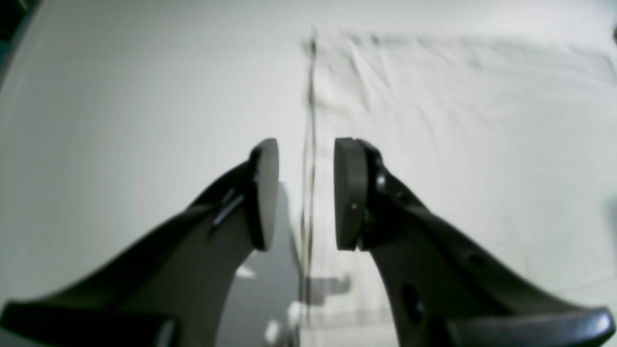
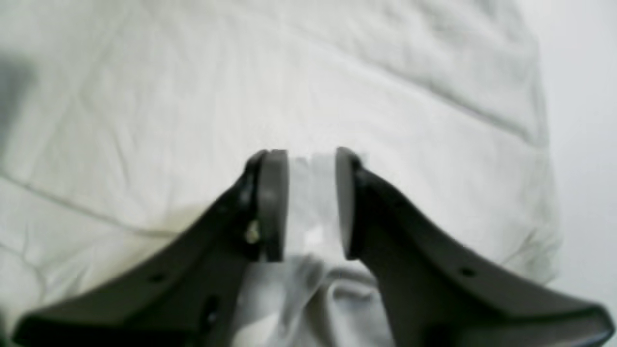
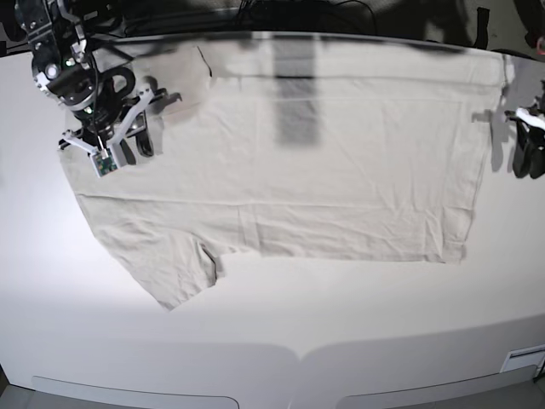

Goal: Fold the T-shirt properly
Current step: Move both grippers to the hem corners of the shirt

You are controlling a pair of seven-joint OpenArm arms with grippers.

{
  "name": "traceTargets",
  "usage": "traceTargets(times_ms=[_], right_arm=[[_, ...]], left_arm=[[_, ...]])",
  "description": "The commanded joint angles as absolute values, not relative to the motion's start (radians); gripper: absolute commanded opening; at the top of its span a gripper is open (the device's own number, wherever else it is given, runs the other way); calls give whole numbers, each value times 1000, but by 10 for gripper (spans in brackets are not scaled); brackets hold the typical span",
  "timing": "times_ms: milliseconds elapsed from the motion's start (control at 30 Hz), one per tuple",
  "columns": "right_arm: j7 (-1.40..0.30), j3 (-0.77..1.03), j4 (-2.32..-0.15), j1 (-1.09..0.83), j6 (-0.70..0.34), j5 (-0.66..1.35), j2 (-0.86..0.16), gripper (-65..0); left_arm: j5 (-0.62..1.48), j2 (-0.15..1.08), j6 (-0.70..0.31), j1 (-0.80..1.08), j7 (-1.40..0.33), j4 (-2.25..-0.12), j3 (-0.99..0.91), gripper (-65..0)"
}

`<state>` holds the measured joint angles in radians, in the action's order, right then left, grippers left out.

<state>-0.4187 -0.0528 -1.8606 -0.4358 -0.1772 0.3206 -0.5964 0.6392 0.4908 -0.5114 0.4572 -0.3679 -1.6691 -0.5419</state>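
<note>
There is one pale beige, softly creased cotton T-shirt, spread flat across the white table, and two of my black grippers. My right gripper sits over the shirt's left end in the base view; its wrist camera alone shows the jaws part open with nothing between the pads, a bunched fold of cloth lying below. My left gripper hangs at the shirt's right edge, jaws part open and holding nothing, the hem line running between them.
</note>
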Motion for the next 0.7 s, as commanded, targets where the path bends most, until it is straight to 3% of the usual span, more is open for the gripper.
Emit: traceTargets(times_ms=[0, 467, 667], right_arm=[[-409, -45, -1878, -415, -174, 323, -610, -461], [-569, -45, -1867, -271, -226, 322, -608, -461], [-574, -45, -1867, -266, -226, 322, -606, -461]], left_arm=[[661, 518, -517, 420, -373, -1653, -536, -454], [570, 532, -693, -234, -400, -915, -193, -443], [460, 529, -693, -451, -292, -624, -59, -443]])
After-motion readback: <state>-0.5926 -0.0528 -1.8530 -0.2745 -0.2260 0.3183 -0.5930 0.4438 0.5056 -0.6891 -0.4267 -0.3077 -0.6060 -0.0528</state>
